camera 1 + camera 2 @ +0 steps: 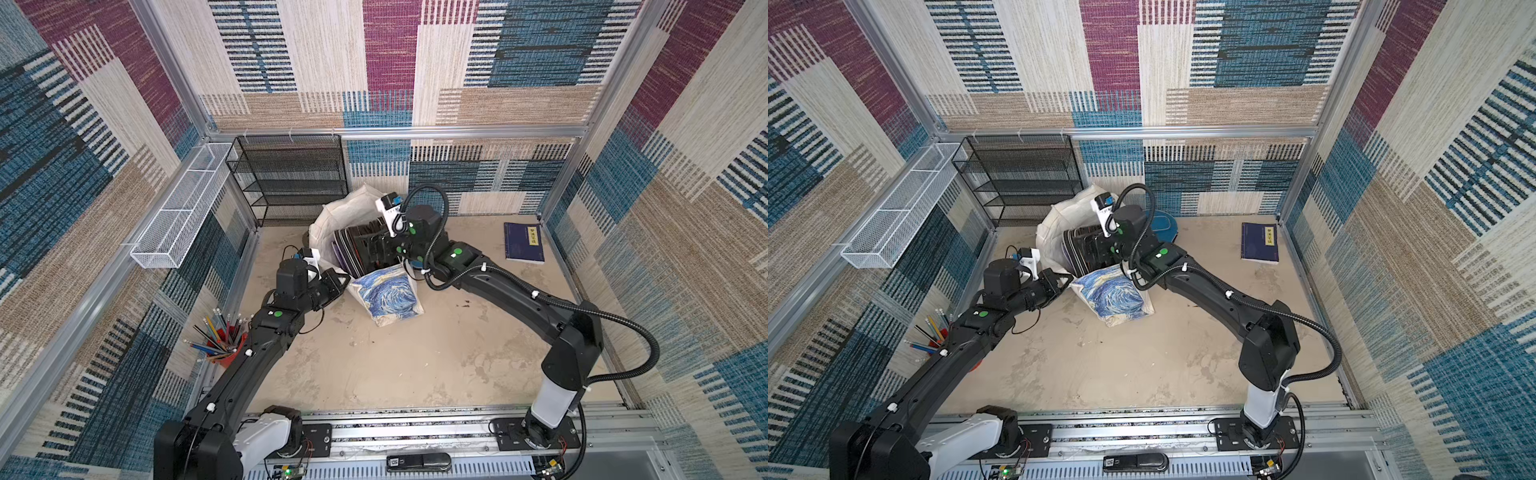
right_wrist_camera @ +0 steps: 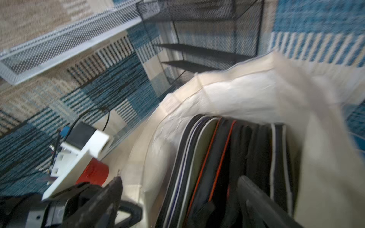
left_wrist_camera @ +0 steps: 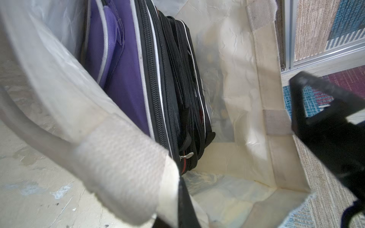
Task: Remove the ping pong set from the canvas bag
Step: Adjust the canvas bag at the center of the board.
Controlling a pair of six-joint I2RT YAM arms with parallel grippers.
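Note:
The canvas bag (image 1: 386,297) (image 1: 1113,295) stands open at the back middle of the table, its blue swirl print facing forward. The ping pong set (image 1: 357,249) (image 1: 1086,251) is a stack of zipped black cases with purple and orange trim, standing upright inside the bag (image 3: 138,79) (image 2: 207,158). My left gripper (image 1: 343,282) (image 1: 1067,280) (image 3: 180,199) is shut on the bag's near rim beside a handle strap (image 3: 122,158). My right gripper (image 1: 380,249) (image 1: 1100,249) (image 2: 183,189) is open at the bag's mouth. Its fingers (image 2: 252,193) stand wide apart, one over the bag's rim and the other over the middle of the cases.
A black mesh shelf (image 1: 291,178) stands right behind the bag, with a white mesh basket (image 1: 178,208) on the left wall. A red cup of pencils (image 1: 222,336) sits by the left arm. A blue book (image 1: 523,243) lies at the back right, and a blue round object (image 1: 1160,226) lies behind the right arm.

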